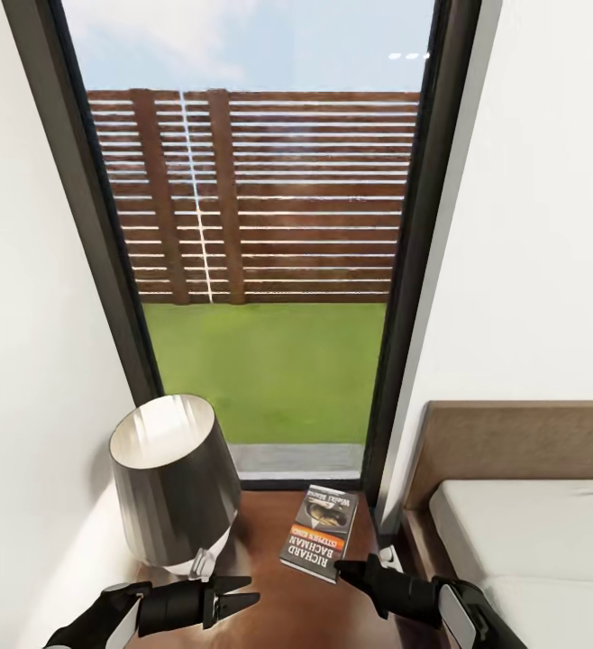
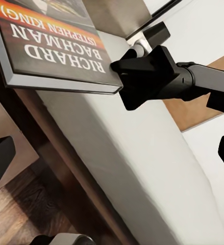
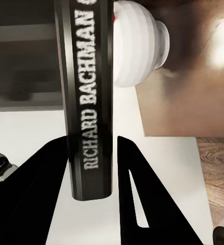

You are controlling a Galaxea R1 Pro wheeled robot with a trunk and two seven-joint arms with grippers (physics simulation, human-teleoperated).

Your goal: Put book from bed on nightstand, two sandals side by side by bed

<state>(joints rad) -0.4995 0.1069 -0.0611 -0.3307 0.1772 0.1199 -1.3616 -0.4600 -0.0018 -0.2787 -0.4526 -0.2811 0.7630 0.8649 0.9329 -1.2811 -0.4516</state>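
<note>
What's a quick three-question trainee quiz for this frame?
1. True or false: the book lies on the bed.
2. Which arm's fingers flank the book's spine: A left, B right?
3. Fill in: on the nightstand, by the window, stands a ___.
Key: 1 false. 2 B, the right gripper. 3 lamp.

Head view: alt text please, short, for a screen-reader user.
The right claw is open around the edge of the book on the dark wooden nightstand, beside a grey lamp. The left claw hovers open nearby; the bed sits right.
</note>
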